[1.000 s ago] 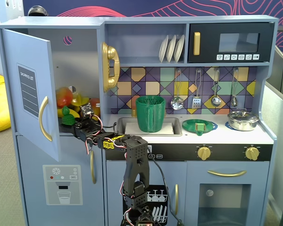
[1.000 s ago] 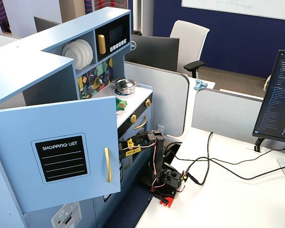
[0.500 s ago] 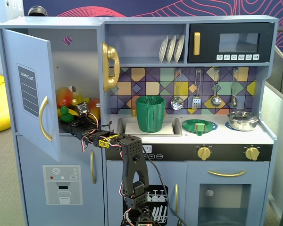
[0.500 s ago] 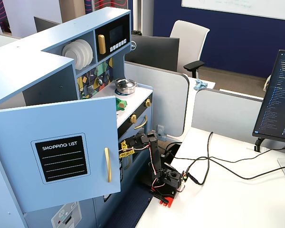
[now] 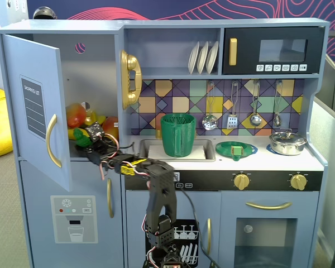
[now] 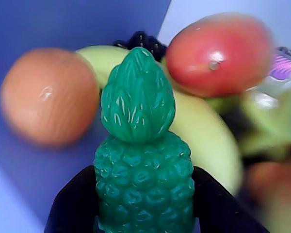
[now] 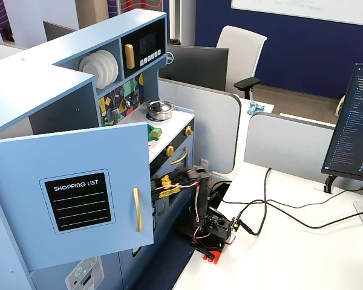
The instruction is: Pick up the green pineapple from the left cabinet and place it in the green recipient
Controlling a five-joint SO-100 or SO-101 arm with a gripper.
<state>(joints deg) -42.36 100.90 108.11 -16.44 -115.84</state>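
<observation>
The claw grips the bumpy, all-green pineapple upright, leafy crown on top.

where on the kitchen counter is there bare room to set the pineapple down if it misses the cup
Free: the counter strip between the green plate and the pot, and the front edge ahead of them. Crowded: the sink holds the green cup, and the cabinet shelf is packed with fruit around the green pineapple.
</observation>
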